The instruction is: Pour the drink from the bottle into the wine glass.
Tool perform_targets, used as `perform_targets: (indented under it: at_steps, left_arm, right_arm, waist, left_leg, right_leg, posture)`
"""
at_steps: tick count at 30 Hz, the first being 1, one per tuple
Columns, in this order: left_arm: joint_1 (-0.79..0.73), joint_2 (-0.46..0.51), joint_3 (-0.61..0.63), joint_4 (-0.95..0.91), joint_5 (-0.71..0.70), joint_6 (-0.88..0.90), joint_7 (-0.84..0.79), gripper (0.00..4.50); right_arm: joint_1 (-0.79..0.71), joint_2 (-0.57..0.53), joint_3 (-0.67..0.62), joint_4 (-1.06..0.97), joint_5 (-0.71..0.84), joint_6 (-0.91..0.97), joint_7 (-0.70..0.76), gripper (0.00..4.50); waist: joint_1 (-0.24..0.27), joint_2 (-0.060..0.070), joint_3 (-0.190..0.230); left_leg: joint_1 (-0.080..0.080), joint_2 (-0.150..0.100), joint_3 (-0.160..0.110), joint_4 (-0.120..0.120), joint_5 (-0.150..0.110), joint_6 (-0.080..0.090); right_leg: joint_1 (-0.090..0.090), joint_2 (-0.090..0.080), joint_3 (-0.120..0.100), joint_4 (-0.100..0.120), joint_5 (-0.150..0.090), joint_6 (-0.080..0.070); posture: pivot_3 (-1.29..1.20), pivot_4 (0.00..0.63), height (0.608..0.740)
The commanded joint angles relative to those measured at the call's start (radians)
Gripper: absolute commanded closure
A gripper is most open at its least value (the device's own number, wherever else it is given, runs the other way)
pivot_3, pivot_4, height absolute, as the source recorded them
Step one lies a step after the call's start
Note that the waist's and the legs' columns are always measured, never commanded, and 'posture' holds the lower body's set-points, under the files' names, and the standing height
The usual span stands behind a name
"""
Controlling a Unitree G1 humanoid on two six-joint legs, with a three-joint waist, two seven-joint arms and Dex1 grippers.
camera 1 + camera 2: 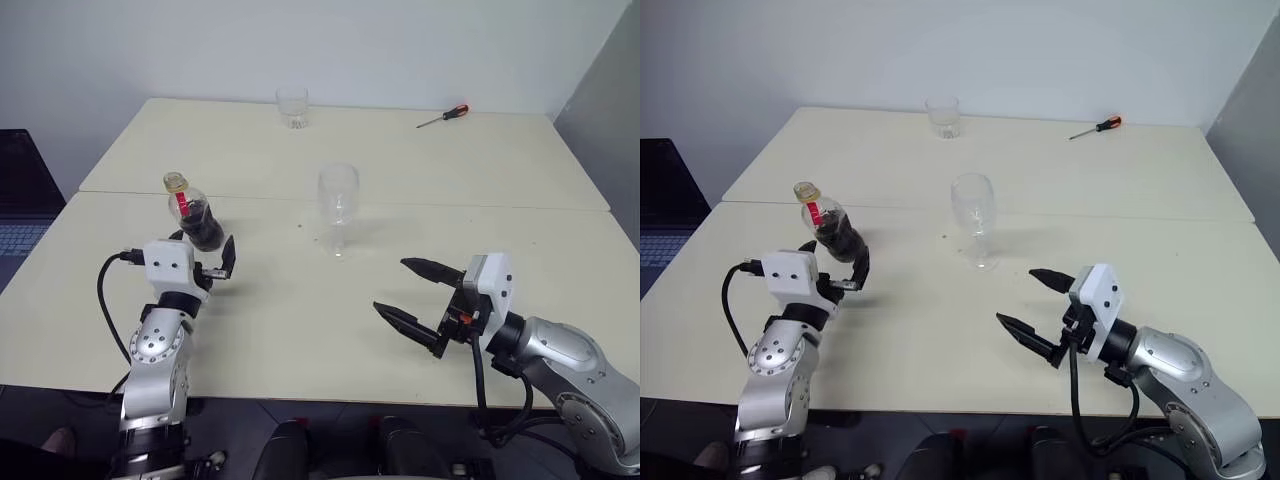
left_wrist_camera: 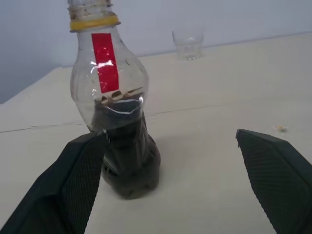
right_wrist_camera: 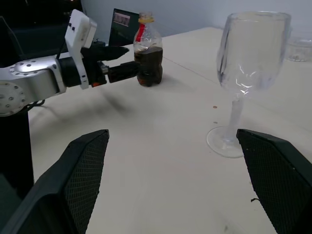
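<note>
Reaching: the left gripper [image 1: 205, 262] stands at the bottle [image 1: 194, 212], jaws spread wide, nothing held yet; one finger [image 2: 73, 180] is just at the bottle's side, the other well off it.
Bottle: upright on the table [image 1: 300, 330], toward the robot's left of the wine glass [image 1: 338, 205]; the drink [image 2: 127, 151] fills only the lower part.
Reason for placing: I judge the open jaws are put around the body so they can close on the wide lower part, where the grip is firm.
Right gripper [image 1: 412, 302]: also wide open and empty, hanging nearer the robot than the wine glass, to its right; probably it waits.
Wine glass: empty, upright, well apart from the bottle.
Left wrist view: shows the liquid level, the red label and the yellow ring at the neck, and the tumbler [image 2: 187, 44] far behind.
Right wrist view: shows the wine glass's stem and foot clearly.
Head views: show the screwdriver [image 1: 443, 116] far beyond the wine glass.
</note>
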Motion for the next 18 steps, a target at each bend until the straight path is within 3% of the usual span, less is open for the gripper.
perform_targets:
  at_steps: [1,18]
  left_arm:
    - [-0.037,0.009,0.022,0.029,0.011,-0.044,0.021,0.00]
    - [-0.157,0.016,0.047,0.266,0.009,-0.164,0.042,0.00]
  right_arm:
    - [-0.015,-0.008,-0.012,-0.035,0.036,0.001,-0.005,0.03]
    - [-0.041,-0.022,-0.011,-0.023,0.084,0.009,-0.012,0.03]
  waist:
    - [0.000,0.000,0.000]
    - [0.000,0.000,0.000]
  left_leg:
    - [0.000,0.000,0.000,0.000,0.000,0.000]
    - [0.000,0.000,0.000,0.000,0.000,0.000]
  right_leg:
    - [0.000,0.000,0.000,0.000,0.000,0.000]
    - [0.000,0.000,0.000,0.000,0.001,0.001]
  posture:
    - [0.00,0.150,0.740]
    - [0.00,0.150,0.740]
